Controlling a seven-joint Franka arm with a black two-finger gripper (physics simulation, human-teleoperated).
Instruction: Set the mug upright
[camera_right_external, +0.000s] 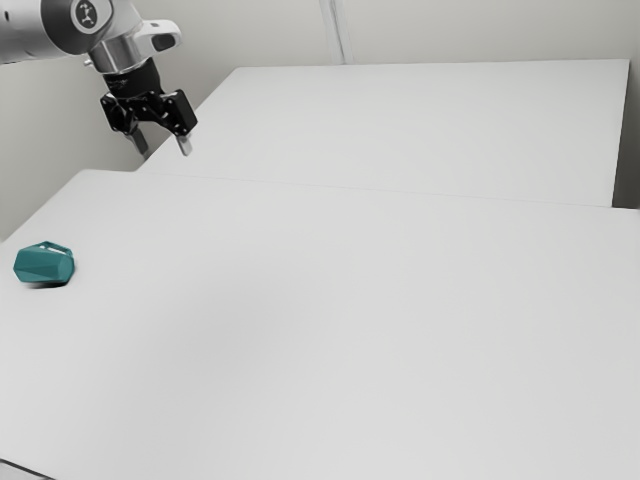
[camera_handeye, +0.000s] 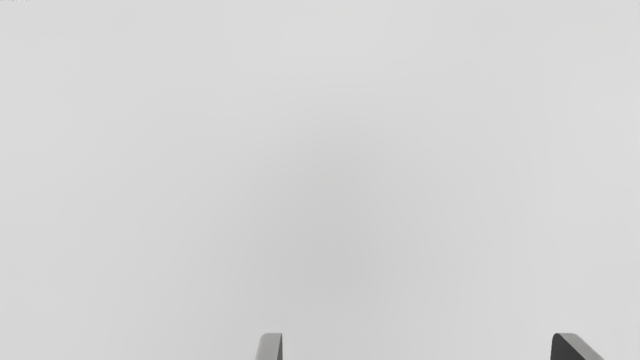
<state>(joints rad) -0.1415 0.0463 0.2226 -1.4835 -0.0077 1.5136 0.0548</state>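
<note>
My gripper (camera_right_external: 165, 150) hangs high at the exterior view's upper left, well above the table's level, its two fingers apart. In the wrist view, the gripper (camera_handeye: 418, 334) is open with a wide gap and nothing between its fingertips. A teal faceted mug (camera_right_external: 44, 264) lies on its side on the white table, near the exterior view's left edge. It is apart from my gripper, lower and farther toward the exterior view's left. A handle shows along the mug's upper side.
The white table (camera_right_external: 330, 330) spreads across the exterior view. Behind it stands a second white surface (camera_right_external: 420, 130), with a pale wall at the back. A thin dark line crosses the exterior view's lower left corner.
</note>
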